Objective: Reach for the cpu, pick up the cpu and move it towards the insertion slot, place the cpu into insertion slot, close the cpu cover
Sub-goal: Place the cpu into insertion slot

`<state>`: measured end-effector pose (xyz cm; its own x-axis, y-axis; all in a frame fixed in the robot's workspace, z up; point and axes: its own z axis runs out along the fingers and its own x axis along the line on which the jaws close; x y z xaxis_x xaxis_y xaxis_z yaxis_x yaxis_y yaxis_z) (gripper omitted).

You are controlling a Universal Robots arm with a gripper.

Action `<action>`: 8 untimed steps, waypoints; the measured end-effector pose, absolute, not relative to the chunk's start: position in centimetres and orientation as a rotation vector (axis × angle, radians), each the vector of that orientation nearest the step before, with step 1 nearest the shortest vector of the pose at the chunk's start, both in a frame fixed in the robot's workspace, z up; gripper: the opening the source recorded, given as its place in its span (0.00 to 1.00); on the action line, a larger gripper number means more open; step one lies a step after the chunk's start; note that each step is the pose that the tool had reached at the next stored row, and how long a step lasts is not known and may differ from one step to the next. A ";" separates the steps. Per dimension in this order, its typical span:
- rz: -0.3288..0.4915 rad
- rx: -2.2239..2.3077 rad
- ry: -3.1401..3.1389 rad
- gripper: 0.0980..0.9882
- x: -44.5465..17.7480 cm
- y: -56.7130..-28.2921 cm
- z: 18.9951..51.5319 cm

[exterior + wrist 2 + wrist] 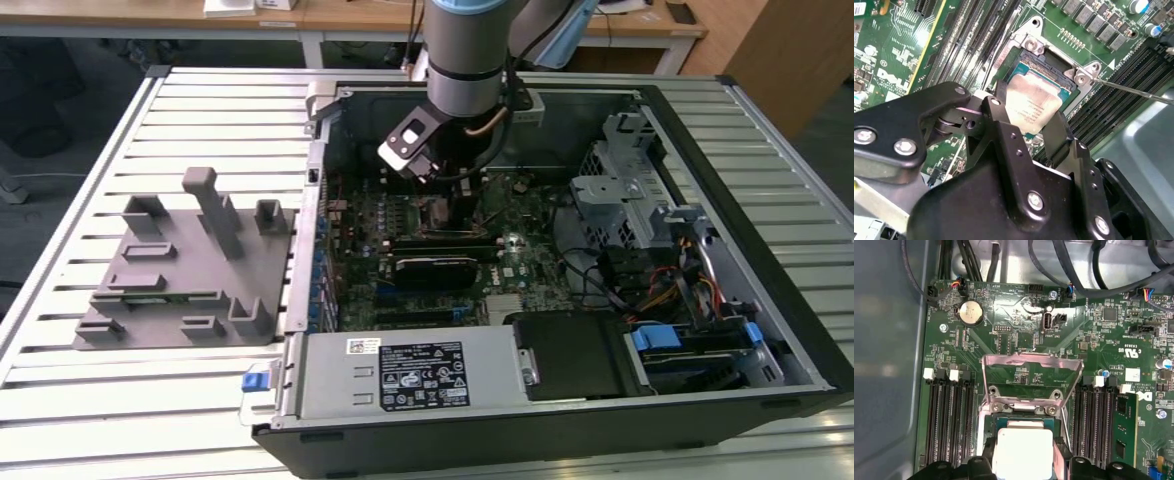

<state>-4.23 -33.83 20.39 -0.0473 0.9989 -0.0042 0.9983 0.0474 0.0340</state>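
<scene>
Down inside the open computer case point(747, 330), centre of the exterior view. Gripper point(1030, 131) clamped on the cpu point(1031, 106), fingers point(999, 115) pinching its two sides. Chip tilted just above the insertion slot point(1050, 64) on the green motherboard point(1094, 345). Cpu cover point(1030, 371) swung up, open, mid-frame in the first wrist view.
</scene>
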 end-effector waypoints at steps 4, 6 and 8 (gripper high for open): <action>0.034 2.150 2.254 0.49 -4.3 -33.8 20.4; 0.034 2.150 2.254 0.49 -4.3 -33.8 20.3; 0.034 2.152 2.252 0.49 -4.3 -33.8 20.2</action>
